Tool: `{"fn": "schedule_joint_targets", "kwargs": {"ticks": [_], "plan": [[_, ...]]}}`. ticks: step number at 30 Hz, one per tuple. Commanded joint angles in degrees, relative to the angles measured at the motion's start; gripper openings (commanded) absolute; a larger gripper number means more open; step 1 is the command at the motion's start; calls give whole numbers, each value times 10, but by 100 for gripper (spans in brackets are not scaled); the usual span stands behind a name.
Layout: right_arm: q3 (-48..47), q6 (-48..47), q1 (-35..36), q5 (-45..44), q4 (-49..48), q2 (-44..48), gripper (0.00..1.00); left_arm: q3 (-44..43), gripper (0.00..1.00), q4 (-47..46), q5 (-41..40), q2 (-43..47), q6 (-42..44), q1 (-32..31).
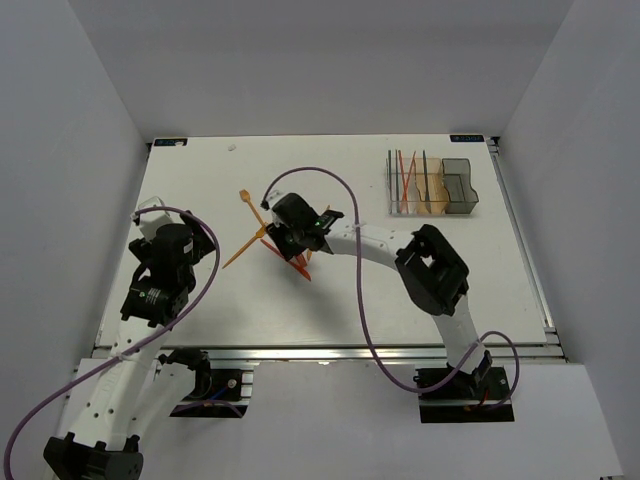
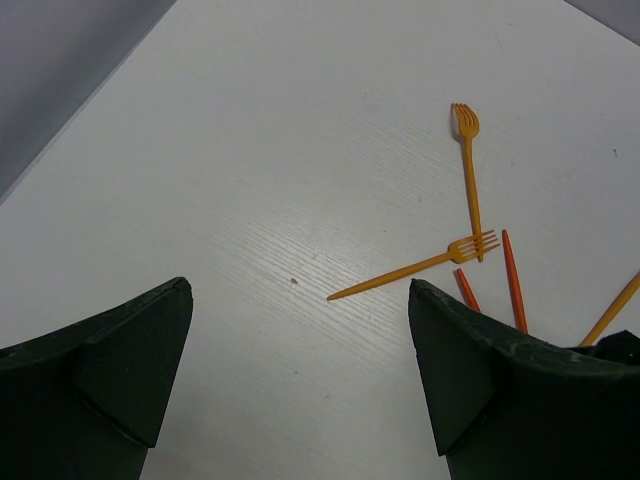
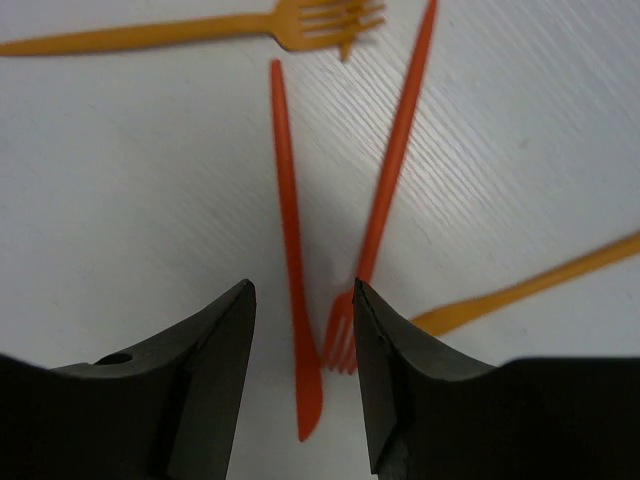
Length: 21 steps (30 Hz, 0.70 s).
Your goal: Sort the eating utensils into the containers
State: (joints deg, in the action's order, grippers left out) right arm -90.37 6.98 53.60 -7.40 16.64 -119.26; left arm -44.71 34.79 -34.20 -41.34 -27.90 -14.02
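My right gripper (image 3: 301, 290) hangs low over the table, open, with its jaws on either side of a red knife (image 3: 290, 230) and the head of a red fork (image 3: 395, 160); neither is pinched. An orange fork (image 3: 200, 30) lies across the top, and another orange utensil (image 3: 540, 285) lies to the right. From above, this gripper (image 1: 285, 245) sits over the loose pile at mid-table. My left gripper (image 2: 300, 290) is open and empty, left of two orange forks (image 2: 468, 170) (image 2: 415, 268). The containers (image 1: 432, 185) stand at the back right with several utensils in them.
The three bins stand in a row: clear (image 1: 403, 190), orange-tinted (image 1: 433, 200), smoky grey (image 1: 460, 185). White walls enclose the table on the left, back and right. The right arm's purple cable (image 1: 345, 195) arcs over the middle.
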Motion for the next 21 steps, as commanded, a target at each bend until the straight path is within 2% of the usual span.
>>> {"fn": "schedule_joint_targets", "kwargs": {"ticks": [1,14,17,21], "plan": [[-70,-34,9,32,3,-26,49,-9,98,5,-7,8,-1,-2],[-225,-66,19,40,63,-158,49,-7,98,0,5,16,3,-2],[-249,-67,19,35,82,-180,44,-7,98,-1,8,18,5,-2],[-229,-66,28,19,98,-179,33,-6,98,-2,10,22,6,-3]]}}
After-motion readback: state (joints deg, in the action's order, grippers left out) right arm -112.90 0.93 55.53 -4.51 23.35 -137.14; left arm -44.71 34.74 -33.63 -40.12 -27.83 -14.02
